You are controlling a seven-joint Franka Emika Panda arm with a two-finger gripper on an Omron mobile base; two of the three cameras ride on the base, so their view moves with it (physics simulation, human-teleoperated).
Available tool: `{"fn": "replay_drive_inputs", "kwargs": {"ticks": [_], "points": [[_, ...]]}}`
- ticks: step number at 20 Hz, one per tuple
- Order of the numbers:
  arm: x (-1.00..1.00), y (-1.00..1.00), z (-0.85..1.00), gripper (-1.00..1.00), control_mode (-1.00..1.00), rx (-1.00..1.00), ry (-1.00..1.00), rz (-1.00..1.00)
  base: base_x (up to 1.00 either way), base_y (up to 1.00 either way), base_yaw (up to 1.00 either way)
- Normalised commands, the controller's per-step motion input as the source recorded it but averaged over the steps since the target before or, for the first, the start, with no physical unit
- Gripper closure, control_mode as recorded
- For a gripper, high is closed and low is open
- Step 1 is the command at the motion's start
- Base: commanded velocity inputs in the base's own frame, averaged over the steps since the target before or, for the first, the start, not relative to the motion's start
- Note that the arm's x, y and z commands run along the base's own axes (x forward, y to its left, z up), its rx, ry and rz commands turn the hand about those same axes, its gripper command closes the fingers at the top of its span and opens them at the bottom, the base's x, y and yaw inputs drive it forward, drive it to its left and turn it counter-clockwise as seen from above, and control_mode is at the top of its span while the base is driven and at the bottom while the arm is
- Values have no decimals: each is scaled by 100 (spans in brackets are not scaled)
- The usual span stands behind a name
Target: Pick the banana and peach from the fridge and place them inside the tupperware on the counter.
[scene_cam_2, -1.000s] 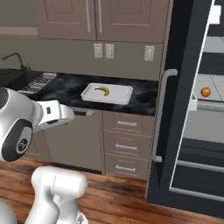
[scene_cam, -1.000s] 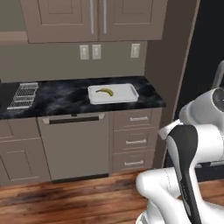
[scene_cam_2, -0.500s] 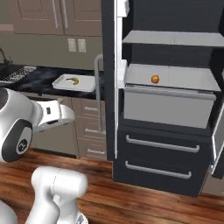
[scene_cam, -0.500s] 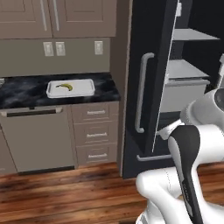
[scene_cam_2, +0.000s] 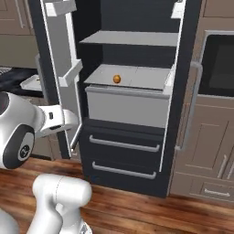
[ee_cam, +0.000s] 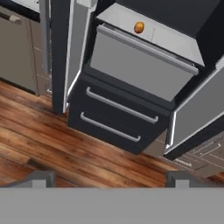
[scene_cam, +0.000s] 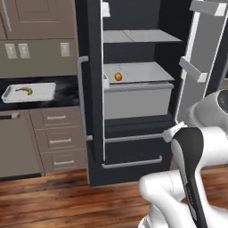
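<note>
Fridge (scene_cam: 133, 147) doors open – peach (scene_cam: 118, 76) sits on a grey shelf. Banana (scene_cam: 24, 91) lies in the tupperware (scene_cam: 44, 92) on the worktop (scene_cam: 67, 87). Gripper (ee_cam: 107, 177) spread wide, empty.

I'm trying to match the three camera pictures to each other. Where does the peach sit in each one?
Left base view: the peach lies centre-left, on the grey fridge shelf, near its left front edge.
Right base view: the peach is at upper centre, on the same shelf.
Hand view: the peach is near the top, right of centre.
Shared landmark: the pale grey drawer front just below the peach.
</note>
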Motion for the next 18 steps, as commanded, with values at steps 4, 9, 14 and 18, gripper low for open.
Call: {"fn": "replay_drive_inputs", "kwargs": {"ticks": [4, 9, 14, 18], "points": [[0, 0, 0, -100, 100, 0, 0, 0, 25, -77, 0], [0, 0, 0, -100, 100, 0, 0, 0, 75, -22, 0], [0, 0, 0, -100, 100, 0, 0, 0, 99, 0, 0], [0, 0, 0, -100, 100, 0, 0, 0, 100, 4, 0]]}}
